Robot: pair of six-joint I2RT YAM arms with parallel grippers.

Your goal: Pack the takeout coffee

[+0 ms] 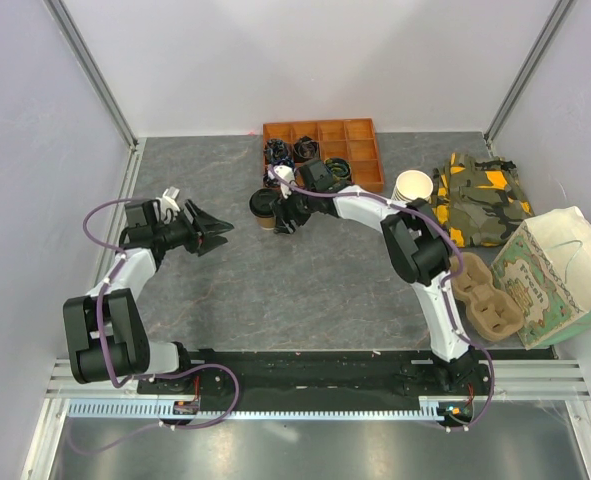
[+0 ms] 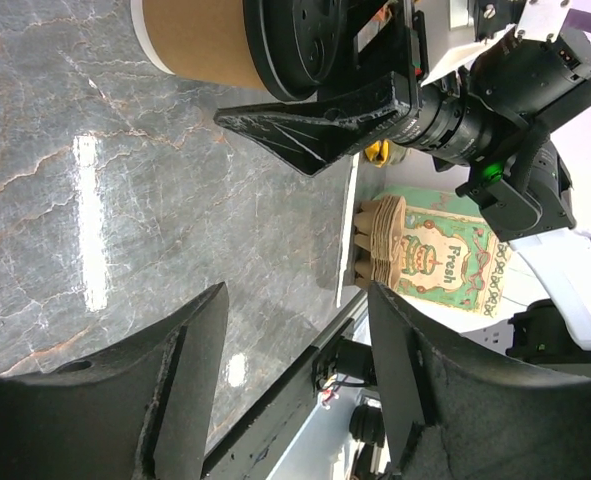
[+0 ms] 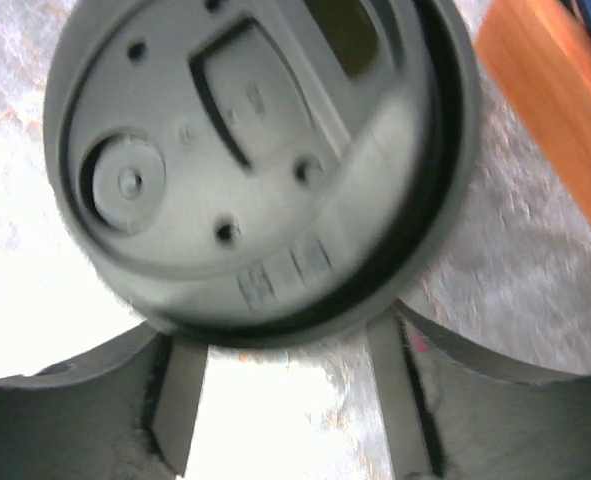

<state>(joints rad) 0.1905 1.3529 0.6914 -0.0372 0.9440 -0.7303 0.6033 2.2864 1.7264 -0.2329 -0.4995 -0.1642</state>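
Takeout coffee [image 1: 263, 205] stands upright on the grey surface [image 1: 305, 290], black lid on, just in front of the orange divided tray [image 1: 365, 170]. Right hand [image 1: 280, 215] is at the cup, fingers [image 3: 175, 390] low by its paper wall; can't tell if they press it. Left hand [image 1: 223, 236] sits to the cup's left, apart from it, fingers [image 2: 190, 380] spread, nothing held. Pulp cup tray [image 1: 480, 295] and paper bag [image 1: 560, 275] are at far right.

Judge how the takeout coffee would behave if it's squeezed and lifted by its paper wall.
The takeout coffee probably dents under a hard squeeze, its wall being paper. The glossy black lid looks slippery and might pop off if gripped there. Standing upright, it may tip if pushed near the top.
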